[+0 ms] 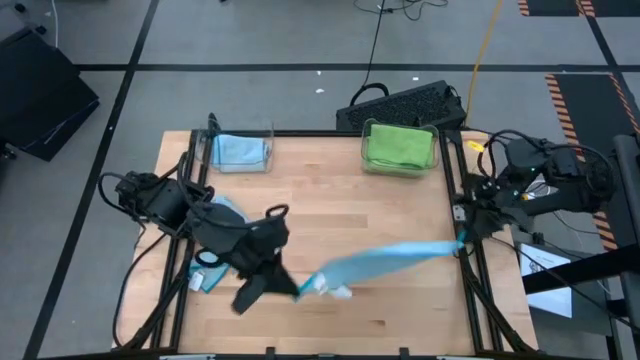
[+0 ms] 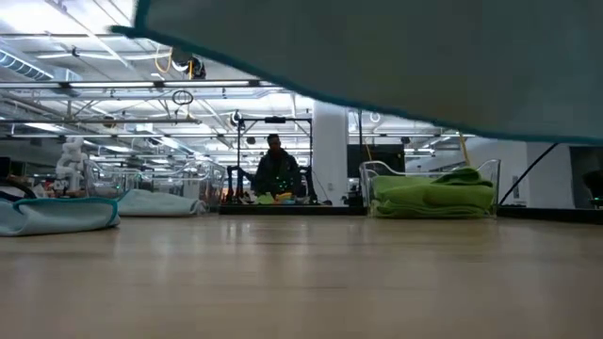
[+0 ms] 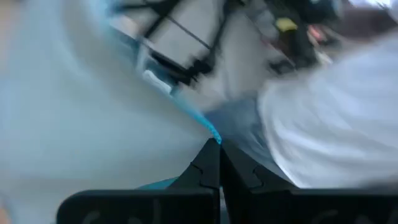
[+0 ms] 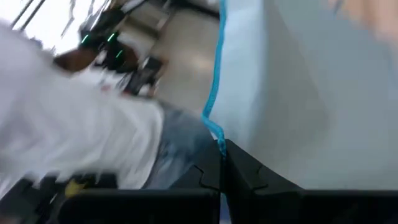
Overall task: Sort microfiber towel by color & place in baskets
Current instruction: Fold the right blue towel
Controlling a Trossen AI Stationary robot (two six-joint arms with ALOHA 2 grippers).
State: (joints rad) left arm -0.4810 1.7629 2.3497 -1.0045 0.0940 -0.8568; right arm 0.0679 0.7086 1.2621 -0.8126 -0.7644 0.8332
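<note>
I am holding the light blue towel stretched at lower centre of the high view, left gripper and right gripper each pinched shut on a corner. Judgement: keeping tension even, holding it high over the front of the table; it belongs in the blue-filled basket, upper left, not the green basket.

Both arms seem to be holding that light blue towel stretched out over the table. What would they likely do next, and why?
Probably lay the blue towel out on the table and fold it before it goes in the far-left basket, which already holds blue cloth; the other basket holds green. The left gripper and right gripper are each shut on a corner, towel lifted.
</note>
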